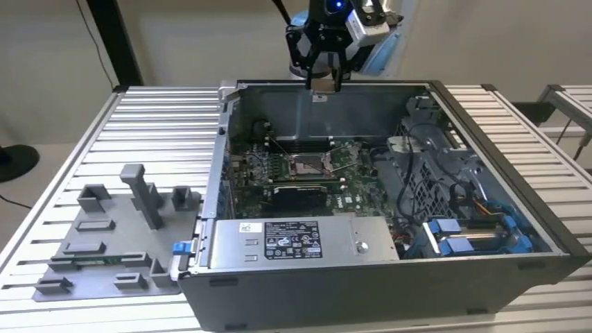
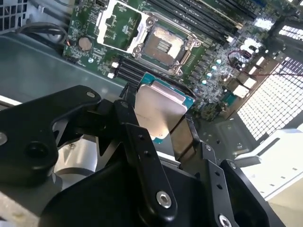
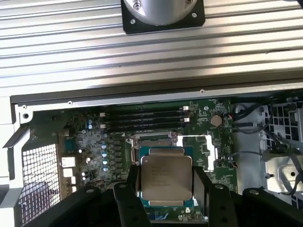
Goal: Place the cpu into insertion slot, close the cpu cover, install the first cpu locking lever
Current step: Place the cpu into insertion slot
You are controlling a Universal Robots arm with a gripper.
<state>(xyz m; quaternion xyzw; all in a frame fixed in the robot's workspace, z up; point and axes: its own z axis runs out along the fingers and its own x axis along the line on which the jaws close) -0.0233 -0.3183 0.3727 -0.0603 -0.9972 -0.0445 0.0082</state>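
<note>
"Cpu (image 3: 166,177) first: where is it?"

"Up in the air, pinched in the gripper (image 3: 166,183). The two black fingers (image 3: 132,177) are clenched on two opposite edges of it. In both wrist views its silvery top faces the camera, with a thin green rim around it."

"Does it touch anything else?"

"Nothing but the fingers. In the exterior view the gripper (image 1: 323,84) hangs over the far wall of the open computer case (image 1: 370,291), and the cpu (image 1: 323,86) is a small pale square at its tip."

"And the insertion slot?"

"Well below the fingertips, on the green board (image 1: 249,170) at the bottom of the case. The second wrist view shows the insertion slot (image 2: 163,47) beyond the held cpu (image 2: 158,111), with its dark pin field bare inside a thin metal rim. In the first wrist view the chip hides most of it."

"The cpu cover?"

"Swung open, off the slot and just beside it. The cpu cover (image 2: 101,21) is a pale metal frame, and green board shows through its square window."

"Anything else down there?"

"Long black memory slots (image 3: 142,116) run beside the insertion slot. A round coin battery (image 3: 216,120) sits near the open cover. Outside the case, well apart from the gripper, a grey fixture plate (image 1: 102,270) lies on the slatted table (image 1: 157,111)."
</note>
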